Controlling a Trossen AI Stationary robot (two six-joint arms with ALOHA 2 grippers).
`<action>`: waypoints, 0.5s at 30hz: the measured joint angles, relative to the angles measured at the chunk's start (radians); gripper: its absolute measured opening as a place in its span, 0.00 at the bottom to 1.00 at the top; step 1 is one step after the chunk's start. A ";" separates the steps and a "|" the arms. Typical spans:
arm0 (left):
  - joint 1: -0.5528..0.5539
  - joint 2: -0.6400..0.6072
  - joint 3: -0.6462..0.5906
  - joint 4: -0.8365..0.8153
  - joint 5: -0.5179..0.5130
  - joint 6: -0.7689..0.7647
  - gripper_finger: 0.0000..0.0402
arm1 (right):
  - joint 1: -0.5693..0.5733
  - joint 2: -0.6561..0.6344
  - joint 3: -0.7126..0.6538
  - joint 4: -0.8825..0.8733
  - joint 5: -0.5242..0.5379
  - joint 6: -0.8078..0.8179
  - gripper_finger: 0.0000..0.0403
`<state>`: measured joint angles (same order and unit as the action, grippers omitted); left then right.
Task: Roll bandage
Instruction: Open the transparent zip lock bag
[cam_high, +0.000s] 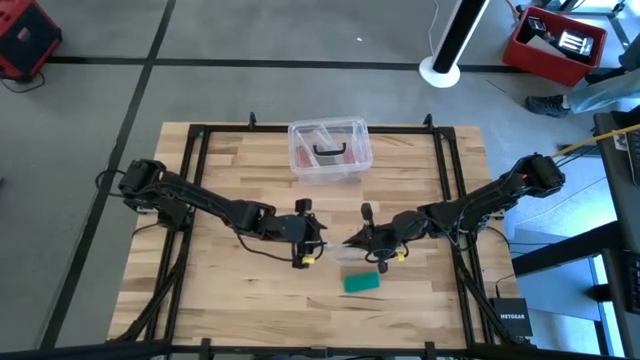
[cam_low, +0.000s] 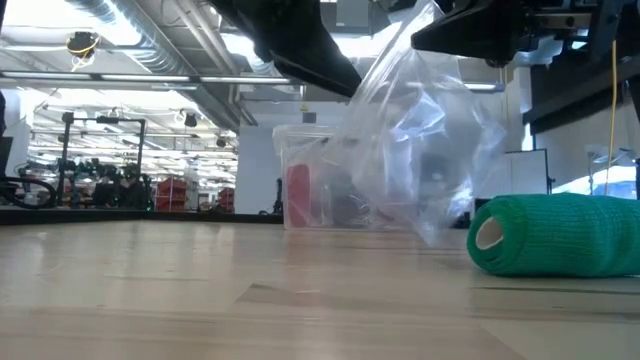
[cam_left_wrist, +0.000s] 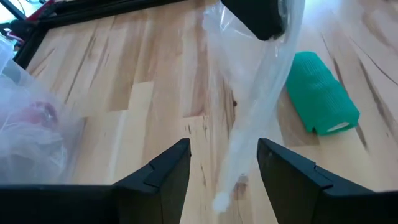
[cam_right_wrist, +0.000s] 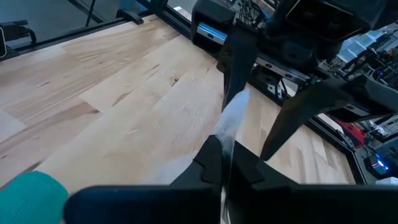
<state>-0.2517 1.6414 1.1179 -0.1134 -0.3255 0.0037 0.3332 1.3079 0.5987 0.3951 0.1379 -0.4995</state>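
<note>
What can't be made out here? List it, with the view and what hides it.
- Low view: the clear plastic box is half covered by the clear plastic bag; its contents show only as a red blur.
- Low view: both grippers are cut off by the top edge.
- Right wrist view: the bandage is cut by the bottom corner.
- High view: the bag between the left gripper and right gripper is too small and clear to trace.

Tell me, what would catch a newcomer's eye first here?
Probably the clear plastic bag hanging above mid-table, pinched in the right gripper, while the left gripper's open fingers flank its upper edge. Next, the green bandage, already a compact roll, lies on the wood just in front of mid-table.
</note>
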 joint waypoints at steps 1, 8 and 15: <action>0.000 0.000 0.000 -0.004 0.000 -0.001 0.44 | 0.000 0.000 0.000 -0.001 0.000 0.000 0.01; 0.004 0.000 0.000 -0.004 -0.003 -0.002 0.44 | 0.000 0.000 0.000 0.000 0.000 0.000 0.01; 0.005 0.001 0.000 0.004 -0.008 0.000 0.44 | 0.000 0.000 0.000 0.001 0.000 -0.001 0.01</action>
<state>-0.2470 1.6421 1.1179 -0.1093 -0.3332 0.0036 0.3332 1.3079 0.5987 0.3962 0.1379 -0.5007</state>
